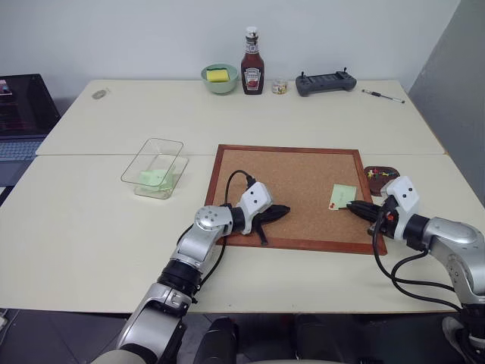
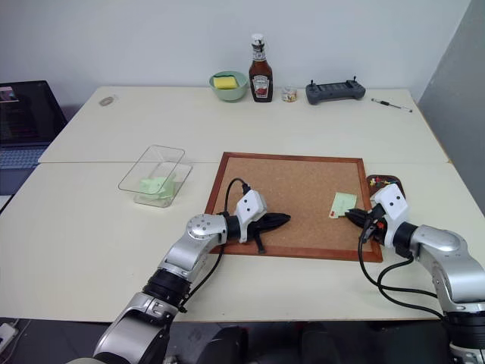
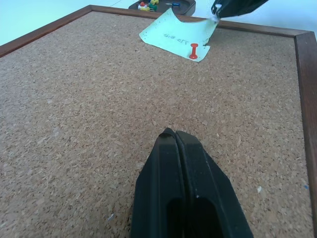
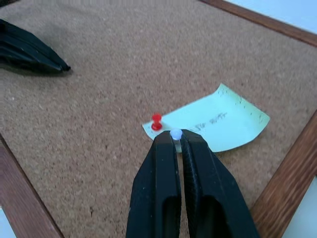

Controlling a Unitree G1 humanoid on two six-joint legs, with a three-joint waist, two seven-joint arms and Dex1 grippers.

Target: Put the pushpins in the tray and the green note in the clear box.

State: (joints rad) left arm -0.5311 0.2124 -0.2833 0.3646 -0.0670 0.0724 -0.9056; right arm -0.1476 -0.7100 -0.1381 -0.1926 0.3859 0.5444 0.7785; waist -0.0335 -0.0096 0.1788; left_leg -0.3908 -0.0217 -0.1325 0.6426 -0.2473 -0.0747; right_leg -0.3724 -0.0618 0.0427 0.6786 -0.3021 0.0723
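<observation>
So in the left eye view the right gripper (image 1: 353,206) sat at the lower right, tips at the green note (image 1: 342,196) on the corkboard (image 1: 288,182). The tray (image 1: 381,176) with its pushpins (image 1: 375,174) was just past the frame's right edge, the clear box (image 1: 155,167) off to the left, already holding a green slip. The left gripper (image 1: 282,210) rested closed and empty at lower centre.

Left wrist view: a red pushpin (image 3: 194,50) was holding down the note's corner near the top, and the note was curling up.

Right wrist view: jaws were clamped on a pale pushpin (image 4: 176,134) right at the note's edge. My guess was that if the pads had also caught the paper, lifting could tear it against the red pin, or that tiny head could slip out and roll.
</observation>
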